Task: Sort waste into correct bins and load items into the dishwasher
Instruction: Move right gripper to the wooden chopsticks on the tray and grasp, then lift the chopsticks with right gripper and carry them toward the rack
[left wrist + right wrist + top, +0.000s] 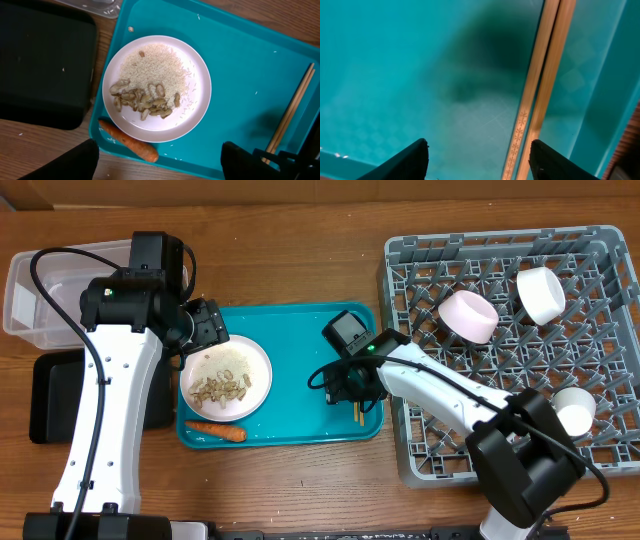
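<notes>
A white plate [252,355] with rice grains and beige food scraps [220,388] sits on the teal tray [300,340]. An orange carrot [214,430] lies at the tray's front left. My left gripper [200,325] is open and empty above the plate's far edge; its view shows the plate [165,131], the carrot [129,141] and its open jaws [159,161]. My right gripper [352,388] is open, low over the wooden chopsticks [545,80], which lie just inside its right finger [479,155]. No foil ball or red wrapper shows.
The grey dish rack [396,430] on the right holds a pinkish bowl [468,315], a white bowl [540,293] and a small white cup [575,410]. A clear tub [40,290] and a black tray [50,395] sit at the left.
</notes>
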`<control>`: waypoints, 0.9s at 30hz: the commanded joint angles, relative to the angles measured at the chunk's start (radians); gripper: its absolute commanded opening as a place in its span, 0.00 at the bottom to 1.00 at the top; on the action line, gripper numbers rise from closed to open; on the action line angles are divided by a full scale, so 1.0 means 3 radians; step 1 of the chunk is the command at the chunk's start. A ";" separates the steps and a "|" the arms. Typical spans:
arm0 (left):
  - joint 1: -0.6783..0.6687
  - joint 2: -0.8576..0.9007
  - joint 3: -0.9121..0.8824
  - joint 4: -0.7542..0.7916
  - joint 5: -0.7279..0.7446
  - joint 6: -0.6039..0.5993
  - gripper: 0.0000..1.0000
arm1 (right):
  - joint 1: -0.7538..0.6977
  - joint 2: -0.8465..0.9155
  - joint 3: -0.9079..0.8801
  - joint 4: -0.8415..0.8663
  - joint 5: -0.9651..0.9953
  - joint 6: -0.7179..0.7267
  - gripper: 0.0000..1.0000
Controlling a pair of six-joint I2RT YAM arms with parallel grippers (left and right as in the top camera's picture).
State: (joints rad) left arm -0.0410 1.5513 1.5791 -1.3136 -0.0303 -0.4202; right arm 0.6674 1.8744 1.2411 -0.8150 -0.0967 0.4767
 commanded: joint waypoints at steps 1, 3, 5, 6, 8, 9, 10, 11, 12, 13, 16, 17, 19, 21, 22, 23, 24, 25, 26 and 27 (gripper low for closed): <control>0.0005 -0.0023 0.0027 -0.0011 0.0015 -0.0046 0.80 | 0.0000 0.0060 -0.0023 0.0024 0.0024 0.0024 0.67; 0.0005 -0.0023 0.0027 -0.0013 0.0015 -0.0045 0.80 | 0.0000 0.0093 -0.0023 0.0038 0.0031 0.0024 0.67; 0.0005 -0.0023 0.0027 -0.0019 0.0014 -0.0045 0.80 | 0.0000 0.0132 -0.0023 0.0042 0.0015 0.0025 0.67; 0.0005 -0.0023 0.0027 -0.0020 0.0014 -0.0042 0.80 | 0.0000 0.0158 -0.0023 0.0046 -0.0015 0.0025 0.67; 0.0005 -0.0023 0.0027 -0.0019 0.0014 -0.0033 0.80 | 0.0001 0.0195 -0.0023 0.0056 -0.0104 0.0024 0.67; 0.0005 -0.0023 0.0027 -0.0019 0.0014 -0.0033 0.80 | 0.0001 0.0207 -0.0023 0.0060 -0.0128 0.0024 0.67; 0.0005 -0.0023 0.0027 -0.0019 0.0014 -0.0033 0.80 | 0.0001 0.0219 -0.0023 0.0060 -0.0131 0.0024 0.67; 0.0005 -0.0023 0.0027 -0.0018 0.0014 -0.0033 0.80 | 0.0001 0.0221 -0.0023 0.0061 -0.0130 0.0024 0.67; 0.0005 -0.0023 0.0027 -0.0018 0.0015 -0.0033 0.80 | 0.0000 0.0224 -0.0023 0.0061 -0.0121 0.0024 0.68; 0.0005 -0.0023 0.0027 -0.0019 0.0014 -0.0033 0.80 | 0.0000 0.0224 -0.0023 0.0062 -0.0118 0.0024 0.67; 0.0005 -0.0023 0.0027 -0.0020 0.0014 -0.0033 0.80 | 0.0000 0.0224 -0.0023 0.0069 -0.0098 0.0024 0.68; 0.0005 -0.0023 0.0027 -0.0022 0.0014 -0.0033 0.80 | 0.0000 0.0224 -0.0023 0.0060 -0.0075 0.0025 0.68; 0.0005 -0.0023 0.0027 -0.0023 0.0015 -0.0033 0.80 | 0.0000 0.0224 -0.0023 0.0024 0.0046 0.0092 0.67; 0.0005 -0.0023 0.0027 -0.0023 0.0015 -0.0033 0.80 | 0.0000 0.0224 -0.0023 -0.0010 0.0186 0.0178 0.67; 0.0005 -0.0023 0.0027 -0.0023 0.0015 -0.0033 0.80 | 0.0000 0.0224 -0.0023 -0.0009 0.0207 0.0175 0.65; 0.0005 -0.0023 0.0027 -0.0023 0.0015 -0.0033 0.80 | 0.0000 0.0224 -0.0023 -0.0005 0.0219 0.0175 0.62; 0.0005 -0.0023 0.0027 -0.0025 0.0015 -0.0033 0.80 | 0.0000 0.0224 -0.0023 -0.0005 0.0237 0.0183 0.55; 0.0005 -0.0023 0.0027 -0.0029 0.0015 -0.0033 0.80 | 0.0000 0.0224 -0.0023 -0.0006 0.0242 0.0186 0.50; 0.0005 -0.0023 0.0027 -0.0036 0.0015 -0.0033 0.80 | 0.0000 0.0224 -0.0023 -0.0011 0.0244 0.0186 0.44; 0.0005 -0.0023 0.0027 -0.0038 0.0015 -0.0033 0.80 | 0.0000 0.0224 -0.0023 -0.0018 0.0244 0.0186 0.42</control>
State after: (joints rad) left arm -0.0410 1.5513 1.5791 -1.3197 -0.0303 -0.4202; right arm 0.6674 1.9297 1.2415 -0.8215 -0.0536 0.5205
